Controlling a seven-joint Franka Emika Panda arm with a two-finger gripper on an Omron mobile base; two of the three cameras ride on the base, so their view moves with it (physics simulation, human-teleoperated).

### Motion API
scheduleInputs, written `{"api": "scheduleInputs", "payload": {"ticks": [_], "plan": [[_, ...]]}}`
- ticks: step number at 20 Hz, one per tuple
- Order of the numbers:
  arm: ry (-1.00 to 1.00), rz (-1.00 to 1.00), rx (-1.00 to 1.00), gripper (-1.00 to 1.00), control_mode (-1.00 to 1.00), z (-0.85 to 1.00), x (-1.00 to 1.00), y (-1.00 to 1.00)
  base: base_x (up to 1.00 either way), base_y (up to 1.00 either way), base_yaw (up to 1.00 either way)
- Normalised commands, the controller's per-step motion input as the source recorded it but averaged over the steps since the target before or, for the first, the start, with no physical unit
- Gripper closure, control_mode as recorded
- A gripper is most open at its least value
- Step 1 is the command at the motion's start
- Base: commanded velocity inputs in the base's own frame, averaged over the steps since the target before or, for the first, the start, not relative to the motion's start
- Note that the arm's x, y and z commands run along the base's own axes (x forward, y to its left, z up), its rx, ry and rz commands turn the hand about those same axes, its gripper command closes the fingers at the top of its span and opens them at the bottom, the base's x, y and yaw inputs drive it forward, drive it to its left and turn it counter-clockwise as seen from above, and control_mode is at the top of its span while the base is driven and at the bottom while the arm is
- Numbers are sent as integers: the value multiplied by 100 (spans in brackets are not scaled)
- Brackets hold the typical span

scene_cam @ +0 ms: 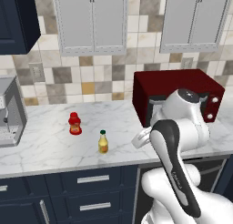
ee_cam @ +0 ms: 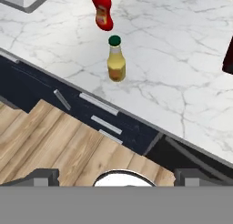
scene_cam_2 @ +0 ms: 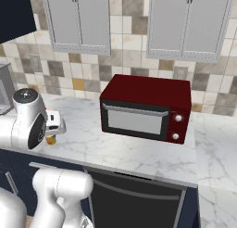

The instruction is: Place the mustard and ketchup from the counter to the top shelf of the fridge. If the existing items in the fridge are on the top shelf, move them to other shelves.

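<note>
**Task status: both bottles on the counter, no transfer begun**

1. Position of the bottles. The mustard [scene_cam: 103, 142] stands upright on the counter [scene_cam: 50, 148], near its front edge. The ketchup [scene_cam: 75, 124] stands upright behind it and to its left, farther from the edge. The two bottles are near each other but apart. In the hand view the mustard [ee_cam: 116, 59] stands closer to the camera, and the ketchup [ee_cam: 103, 10] lies beyond it, cut off at the top of the picture. In the right base view a small part of the mustard [scene_cam_2: 51, 140] shows under the arm's wrist.

2. Surroundings. A red microwave [scene_cam: 177, 93] stands on the counter to the right of the bottles, well apart from them. A grey appliance [scene_cam: 10, 111] stands at the left end of the counter. Navy drawers [scene_cam: 93, 191] lie below the worktop.

3. End effector. The gripper [ee_cam: 116, 176] hangs out over the floor in front of the drawers, facing the mustard from above and in front. The fingers are spread wide and hold nothing. They touch neither bottle.

4. Progress. Judged from this layout, no part of the task is complete. Remaining work: grasp each bottle, carry it to the fridge, clear the top shelf of other items if needed, and set both bottles there. The mustard appears the likelier first pick, being the closer to the gripper.
</note>
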Motion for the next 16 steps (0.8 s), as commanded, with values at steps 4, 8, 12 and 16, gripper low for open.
{"api": "scheduleInputs", "payload": {"ticks": [4,8,12,16], "plan": [[-3,1,4,-100,-100,-37,49,16,0,0,0],[0,0,0,-100,-100,-8,32,24,0,0,0],[0,0,0,-100,-100,-23,21,35,0,0,0],[0,0,0,-100,-100,-30,28,20,0,0,0]]}}
